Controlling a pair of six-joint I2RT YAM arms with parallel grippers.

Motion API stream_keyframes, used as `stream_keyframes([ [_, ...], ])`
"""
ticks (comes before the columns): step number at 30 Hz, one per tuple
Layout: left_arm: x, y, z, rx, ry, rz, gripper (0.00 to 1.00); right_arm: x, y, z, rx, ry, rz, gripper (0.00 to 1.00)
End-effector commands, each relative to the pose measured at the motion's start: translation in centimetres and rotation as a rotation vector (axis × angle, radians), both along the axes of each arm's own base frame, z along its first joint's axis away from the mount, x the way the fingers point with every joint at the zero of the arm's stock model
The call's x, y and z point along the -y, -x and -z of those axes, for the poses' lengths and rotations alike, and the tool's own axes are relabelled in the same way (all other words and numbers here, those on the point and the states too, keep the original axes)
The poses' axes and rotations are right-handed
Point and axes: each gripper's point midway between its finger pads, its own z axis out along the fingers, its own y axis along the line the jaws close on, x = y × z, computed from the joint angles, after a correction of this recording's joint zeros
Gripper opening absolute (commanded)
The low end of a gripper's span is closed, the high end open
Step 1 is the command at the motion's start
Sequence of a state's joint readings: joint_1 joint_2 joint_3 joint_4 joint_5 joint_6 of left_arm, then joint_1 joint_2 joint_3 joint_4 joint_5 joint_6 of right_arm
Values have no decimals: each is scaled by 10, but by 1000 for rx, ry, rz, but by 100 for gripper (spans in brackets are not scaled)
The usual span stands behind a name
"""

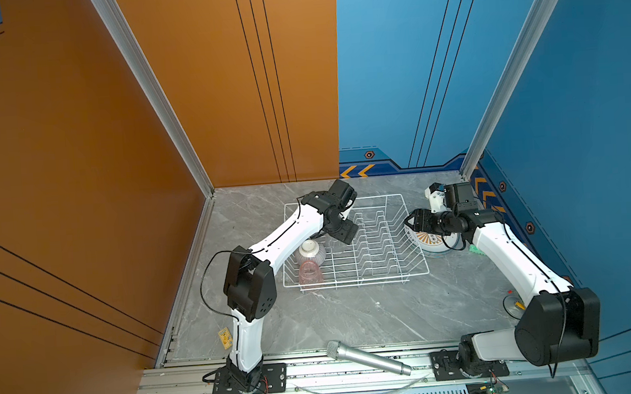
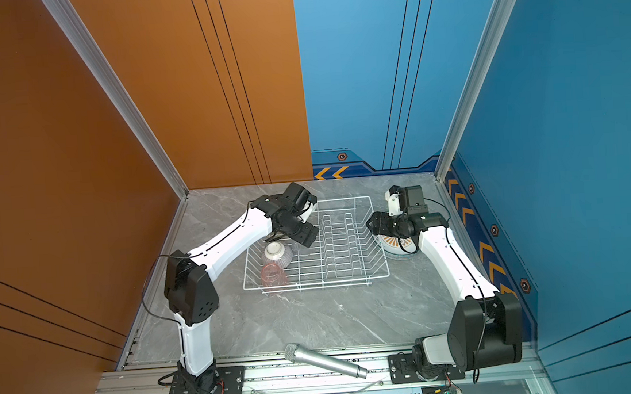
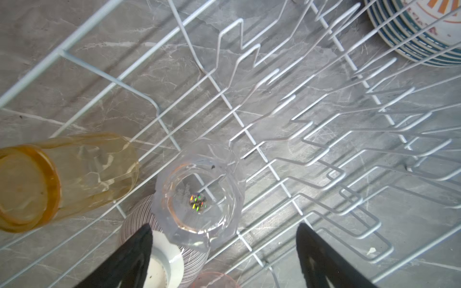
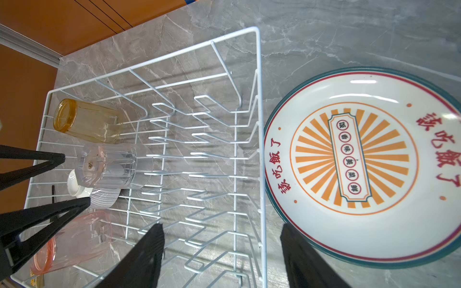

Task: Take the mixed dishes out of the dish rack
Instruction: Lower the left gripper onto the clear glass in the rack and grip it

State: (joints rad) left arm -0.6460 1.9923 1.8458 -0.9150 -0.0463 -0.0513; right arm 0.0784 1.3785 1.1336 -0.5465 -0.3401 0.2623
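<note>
Dish rack [image 1: 381, 239] on marble surface [image 1: 315, 319] – 3 tumblers [image 4: 87, 121] and striped bowl [image 1: 312, 252] at left end. Plate stack [image 4: 361, 159] just outside right side. Left fingers [image 3: 134, 256] apart above clear tumbler [image 3: 199, 197] – right fingers [image 4: 139, 259] apart, empty.

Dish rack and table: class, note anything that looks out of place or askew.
A silver microphone lies across the table's front edge, onto the metal rail; it is no dish. In the dish rack, the yellow tumbler, clear tumbler and pink tumbler lie on their sides, the clear one apparently against the upturned striped bowl.
</note>
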Motion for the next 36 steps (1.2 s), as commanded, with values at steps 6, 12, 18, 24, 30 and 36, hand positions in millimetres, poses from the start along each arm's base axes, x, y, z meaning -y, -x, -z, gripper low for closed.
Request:
stream_keyframes([
  [6,-9,-4,21,-87,-19,-40,76,1,-2,5,-10,-12,4,73],
  [12,-10,-8,33,-112,-26,-45,75,1,-2,8,-18,-11,5,72],
  [18,-9,-11,34,-109,-29,-42,76,1,-2,13,-29,-9,6,73],
  [24,-3,-10,13,-43,-35,-10,80,0,-4,17,-36,-16,9,72],
  [30,-5,-8,-19,53,-48,-18,83,-1,-5,19,-40,-21,6,72],
  [36,-12,-8,-25,63,-49,-37,93,-2,-4,22,-41,-25,4,72],
])
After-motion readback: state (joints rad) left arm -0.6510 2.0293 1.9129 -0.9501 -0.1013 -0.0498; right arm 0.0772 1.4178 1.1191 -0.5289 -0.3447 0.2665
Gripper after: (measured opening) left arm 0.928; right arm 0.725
